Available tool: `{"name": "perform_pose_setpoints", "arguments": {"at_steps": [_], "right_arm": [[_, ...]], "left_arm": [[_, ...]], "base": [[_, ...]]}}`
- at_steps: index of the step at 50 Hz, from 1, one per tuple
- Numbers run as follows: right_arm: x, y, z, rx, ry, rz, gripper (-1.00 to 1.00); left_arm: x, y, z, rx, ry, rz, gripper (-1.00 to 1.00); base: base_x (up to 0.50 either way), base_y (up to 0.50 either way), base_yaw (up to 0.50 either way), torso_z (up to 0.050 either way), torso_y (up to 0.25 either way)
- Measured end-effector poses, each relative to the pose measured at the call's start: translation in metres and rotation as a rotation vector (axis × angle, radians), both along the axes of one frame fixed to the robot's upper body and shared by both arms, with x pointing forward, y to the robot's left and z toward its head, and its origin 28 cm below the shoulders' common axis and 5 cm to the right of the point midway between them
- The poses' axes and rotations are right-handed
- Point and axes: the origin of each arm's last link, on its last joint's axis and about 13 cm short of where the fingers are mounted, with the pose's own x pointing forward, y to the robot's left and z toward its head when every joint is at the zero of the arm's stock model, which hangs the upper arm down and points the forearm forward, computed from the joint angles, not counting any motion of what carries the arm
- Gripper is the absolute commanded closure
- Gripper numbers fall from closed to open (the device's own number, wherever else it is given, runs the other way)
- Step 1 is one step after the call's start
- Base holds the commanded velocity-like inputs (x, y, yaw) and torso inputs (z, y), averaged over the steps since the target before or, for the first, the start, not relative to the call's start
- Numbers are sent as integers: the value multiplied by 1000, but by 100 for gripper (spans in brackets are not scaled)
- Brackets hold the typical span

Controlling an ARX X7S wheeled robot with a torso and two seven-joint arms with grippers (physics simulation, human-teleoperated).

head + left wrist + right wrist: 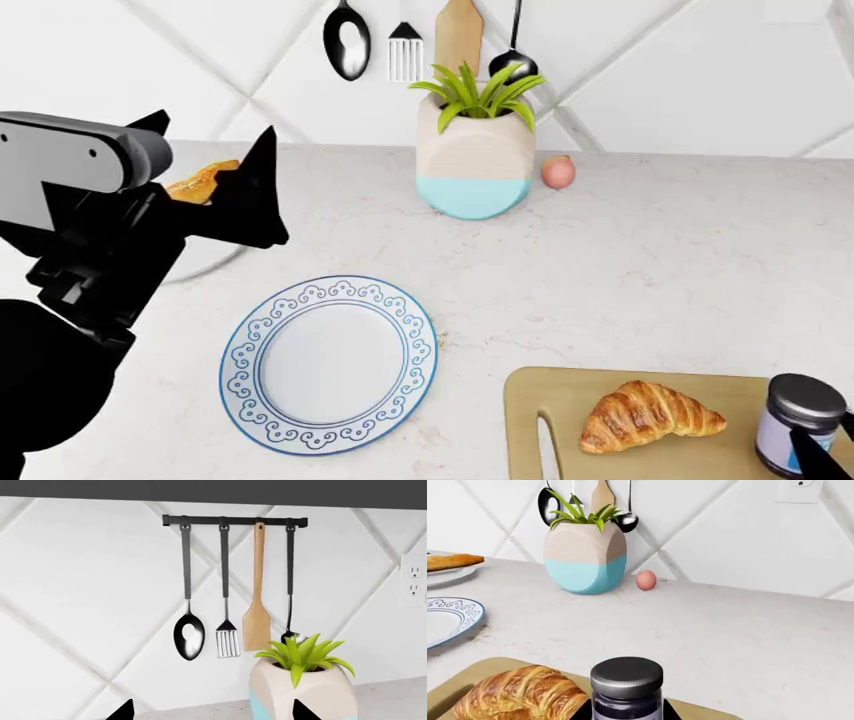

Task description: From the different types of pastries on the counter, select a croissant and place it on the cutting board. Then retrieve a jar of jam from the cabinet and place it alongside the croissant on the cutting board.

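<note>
The croissant [654, 415] lies on the cutting board [534, 400] at the front right. The jar of jam [798, 420] with its dark lid stands upright on the board just right of the croissant. My right gripper [814, 455] is shut on the jar, with a dark finger against each side of it. In the right wrist view the jar [626, 685] fills the space between the fingers, with the croissant [520, 695] beside it on the board [467, 680]. My left gripper [207, 150] is open and empty, raised at the left above the baguette-like loaf [200, 182]. Its fingertips [123, 712] stand wide apart.
A round blue-patterned plate [334, 360] lies left of the board. A white and blue planter [477, 160] with a green plant and an egg [558, 172] stand by the back wall. Utensils [227, 580] hang on a rail above. The loaf [450, 561] rests on a white dish.
</note>
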Motion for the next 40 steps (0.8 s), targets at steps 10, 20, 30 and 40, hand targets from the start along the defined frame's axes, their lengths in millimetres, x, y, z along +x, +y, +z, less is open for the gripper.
{"name": "perform_pose_setpoints", "arguments": {"at_steps": [10,20,30,40], "right_arm": [[-1,-1,-1,-7,3,4,-100],[-2,-2,-1,-14,-2,12,-100],[-2,-1,2,-21,-11,23,-100],[-1,0,11,-28,-30,32,-100]], "left_arm": [[0,1,0,0,-1,3,-100],[-1,1,0,0,-2,3,-100],[-1,1,1,-1,-2,3,-100],[-1,1,1,-1,-2,1,-100]], "base": [[0,0,0,0,1],[0,0,0,0,0],[0,0,0,1,0],[0,0,0,0,0]]}}
